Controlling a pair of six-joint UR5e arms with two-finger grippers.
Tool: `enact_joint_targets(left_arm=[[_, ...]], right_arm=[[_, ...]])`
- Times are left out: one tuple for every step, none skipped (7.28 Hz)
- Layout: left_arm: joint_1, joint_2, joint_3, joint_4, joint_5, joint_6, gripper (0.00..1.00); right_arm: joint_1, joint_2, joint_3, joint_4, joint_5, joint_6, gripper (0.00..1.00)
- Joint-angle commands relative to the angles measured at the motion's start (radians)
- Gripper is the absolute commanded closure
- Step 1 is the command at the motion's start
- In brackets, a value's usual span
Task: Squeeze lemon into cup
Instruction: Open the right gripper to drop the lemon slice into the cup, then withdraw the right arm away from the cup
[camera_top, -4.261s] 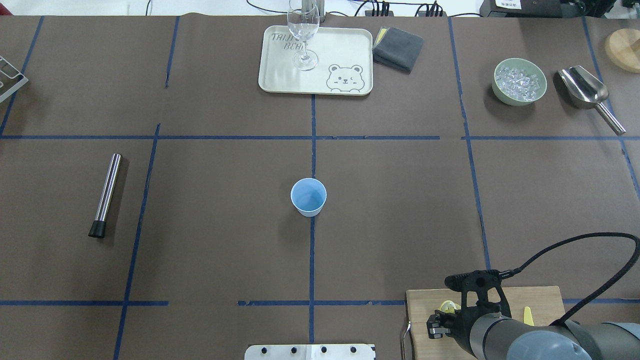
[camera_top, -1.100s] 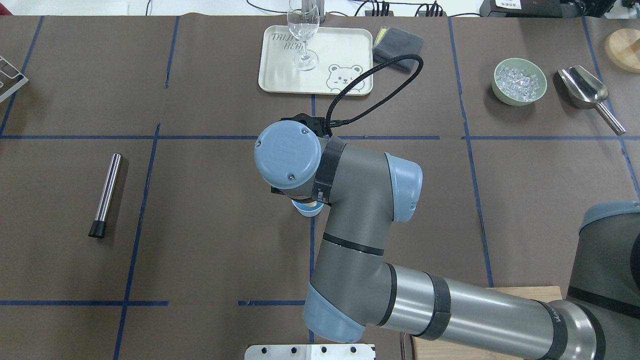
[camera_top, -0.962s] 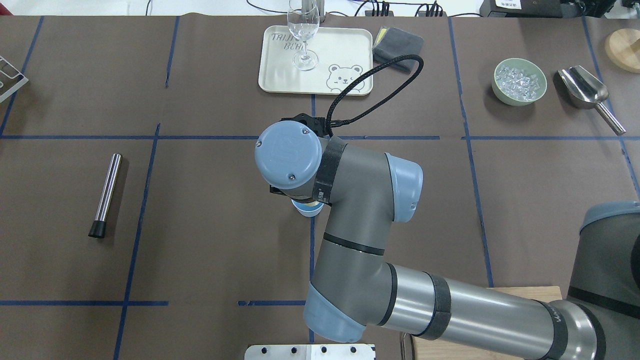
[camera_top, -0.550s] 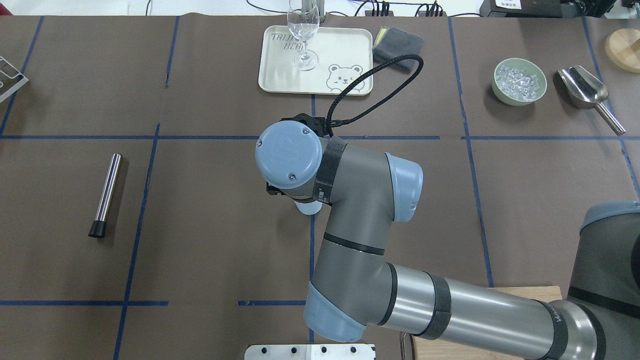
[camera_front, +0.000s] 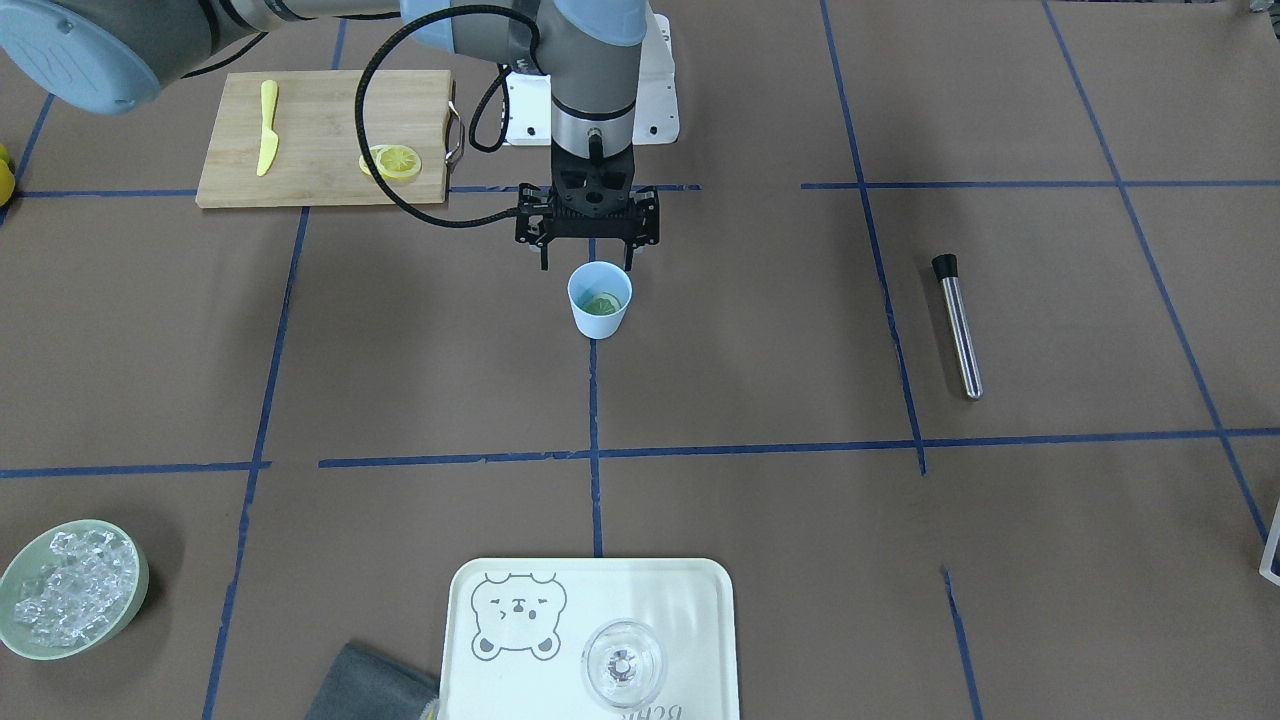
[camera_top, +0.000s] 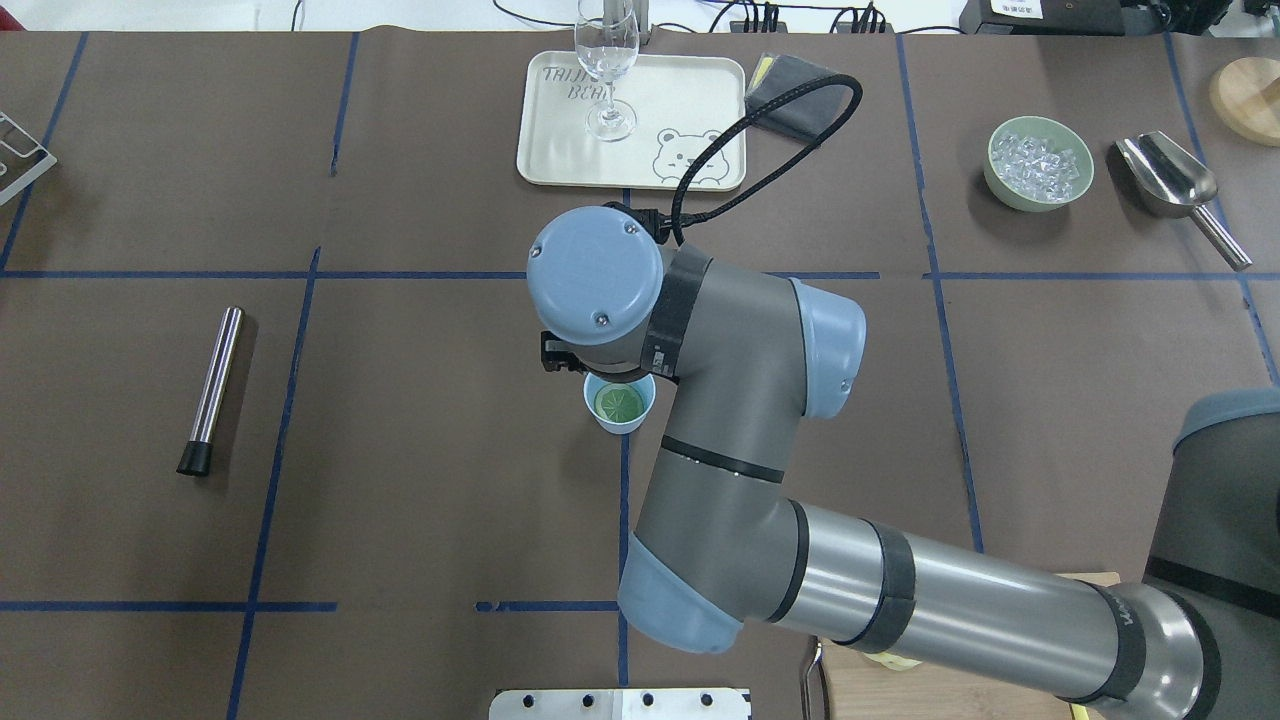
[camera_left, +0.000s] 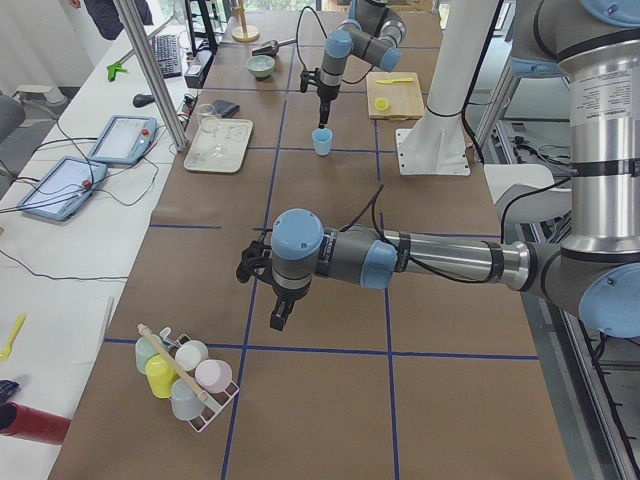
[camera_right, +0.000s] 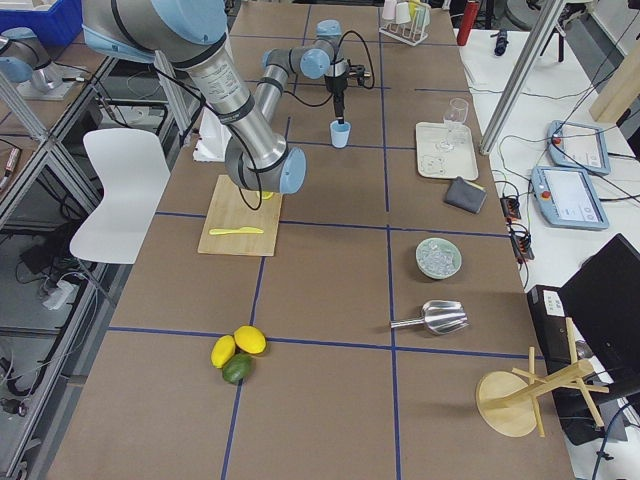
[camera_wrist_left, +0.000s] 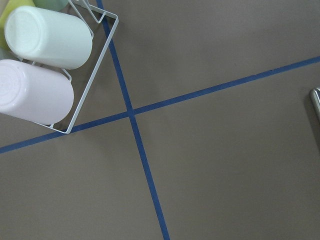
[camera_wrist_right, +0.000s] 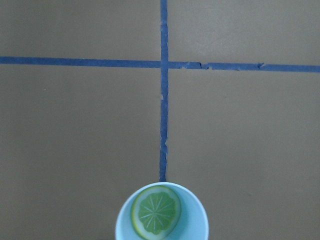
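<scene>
Lemon (camera_top: 619, 401) sits in the mid-table cup (camera_front: 597, 322), right gripper (camera_front: 587, 259) above it wide open and empty, so drop looks done, next just lift clear.

Not much to read here. The only real lettering is on the cream tray (camera_top: 560, 150) at the far side of the bench: two slanted lines in grey capitals. The top one looks like "TRIJ" or "TAIJ" and the bottom one like "BEA" – the stemmed glass (camera_top: 607, 60) covers the rest. A cartoon bear face (camera_top: 688, 157) is printed in the corner. From the front camera the same word shows upside down, cut off by the frame edge. The small print on the right arm (camera_top: 900, 600) is too tiny to read.
</scene>
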Motion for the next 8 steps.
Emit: enact_joint_targets(left_arm=[[0.007, -0.015, -0.006, -0.003, 0.0, 0.0, 0.0], [0.007, -0.036, -0.001, -0.003, -0.003, 0.002, 0.0], [0.007, -0.086, 0.023, -0.039, -0.009, 0.002, 0.0], [0.004, -0.1, 0.032, -0.128, -0.009, 0.0, 0.0], [0.007, -0.119, 0.049, -0.261, -0.006, -0.005, 0.0], [0.005, -0.124, 0.048, -0.359, -0.009, -0.077, 0.0], [0.008, -0.14, 0.036, -0.376, -0.011, -0.218, 0.0], [0.06, -0.147, 0.022, -0.423, -0.004, -0.298, 0.0]], right_arm=[[0.118, -0.012, 0.022, -0.002, 0.102, -0.113, 0.0], [0.214, -0.053, 0.031, 0.0, 0.218, -0.253, 0.0], [0.307, -0.121, 0.059, 0.001, 0.286, -0.379, 0.0], [0.418, -0.175, 0.068, 0.004, 0.348, -0.521, 0.0], [0.541, -0.236, 0.065, 0.003, 0.443, -0.711, 0.0], [0.636, -0.312, 0.065, 0.003, 0.506, -0.879, 0.0], [0.719, -0.403, 0.073, 0.004, 0.534, -0.999, 0.0], [0.802, -0.513, 0.071, 0.003, 0.538, -1.179, 0.0]])
